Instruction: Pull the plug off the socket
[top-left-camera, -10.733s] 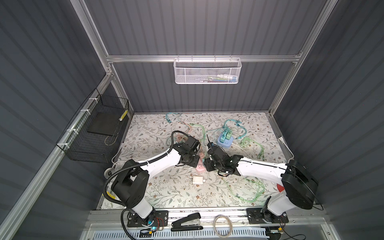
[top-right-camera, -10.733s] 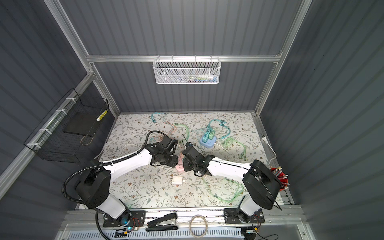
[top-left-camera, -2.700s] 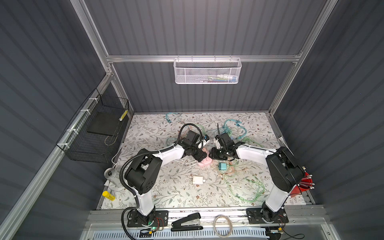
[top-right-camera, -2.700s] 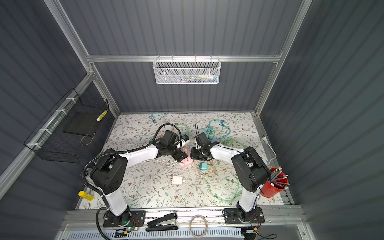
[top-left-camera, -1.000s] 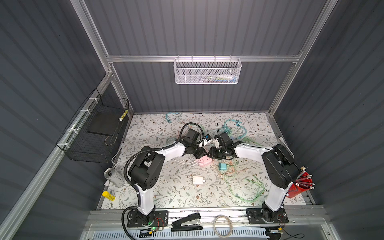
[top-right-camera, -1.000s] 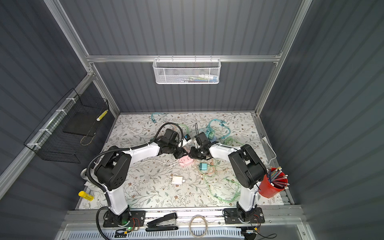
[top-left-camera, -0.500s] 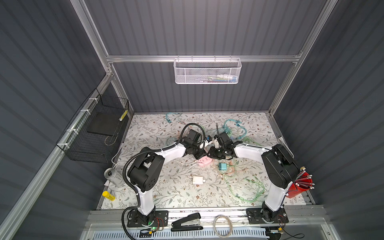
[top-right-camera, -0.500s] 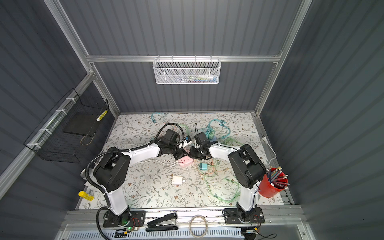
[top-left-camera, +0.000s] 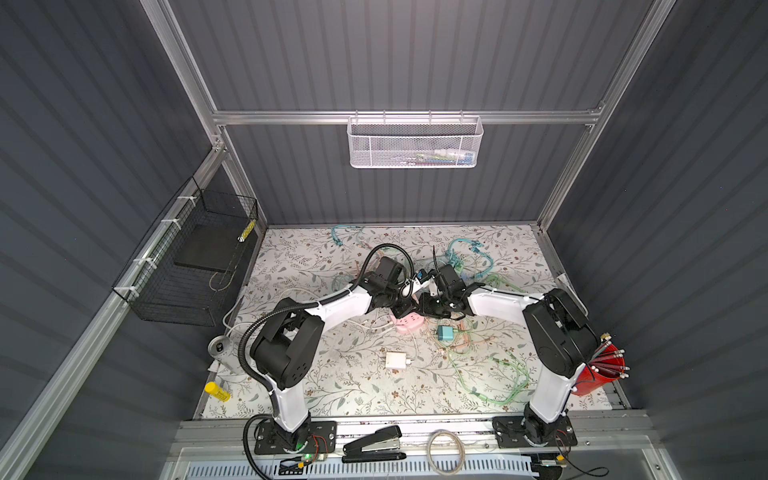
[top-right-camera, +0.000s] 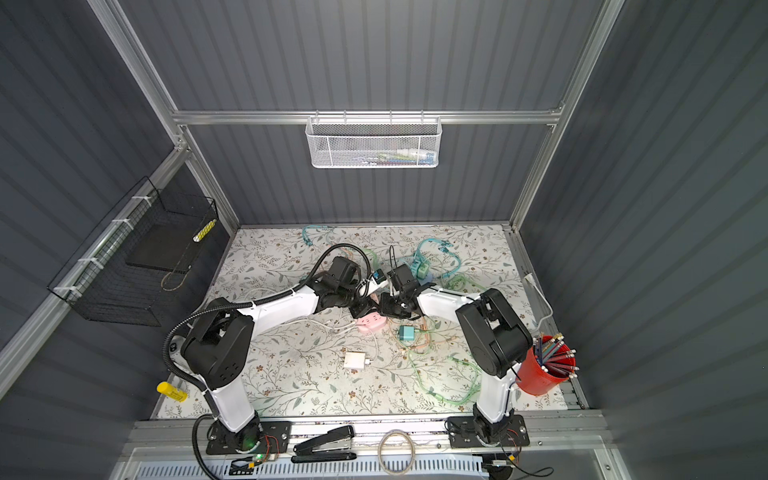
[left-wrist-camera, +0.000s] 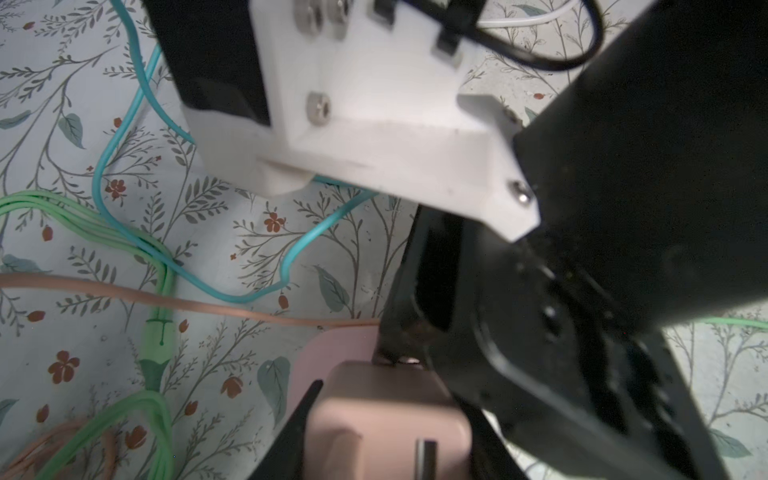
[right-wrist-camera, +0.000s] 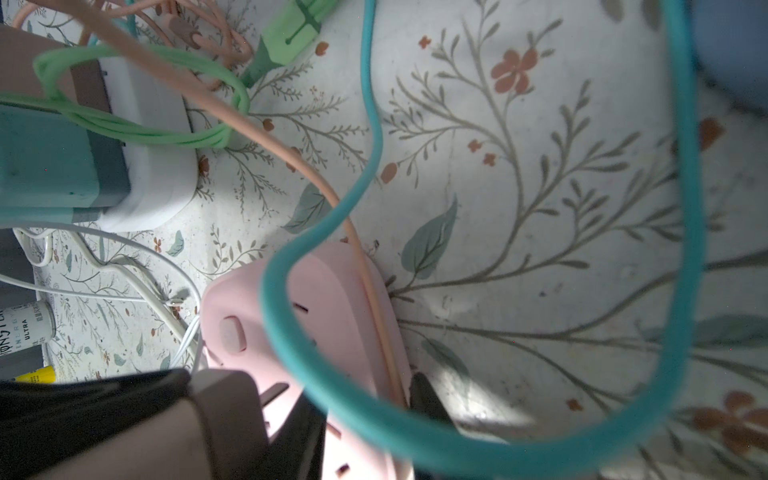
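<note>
The pink socket strip (top-left-camera: 409, 325) (top-right-camera: 371, 323) lies mid-mat, with both grippers meeting just behind it. My left gripper (left-wrist-camera: 386, 436) (top-left-camera: 404, 308) is shut on the pink plug (left-wrist-camera: 386, 415), which fills the gap between its black fingers (left-wrist-camera: 291, 436). In the right wrist view the plug (right-wrist-camera: 224, 419) sits against the face of the socket strip (right-wrist-camera: 299, 316), and a dark prong shows between them. My right gripper (right-wrist-camera: 365, 419) (top-left-camera: 428, 309) is shut across the strip's width. A teal cable and a pink cable drape over the strip.
A teal charger (top-left-camera: 445, 333) and a white charger (top-left-camera: 395, 359) lie near the strip among loose green, teal and pink cables. A blue socket with teal plugs (top-right-camera: 419, 268) sits behind the right gripper. A red pencil cup (top-left-camera: 602, 370) stands at the right, and a yellow marker (top-left-camera: 217, 392) lies front left.
Over the last second both arms have stayed almost still at the pink socket, with both grips unchanged.
</note>
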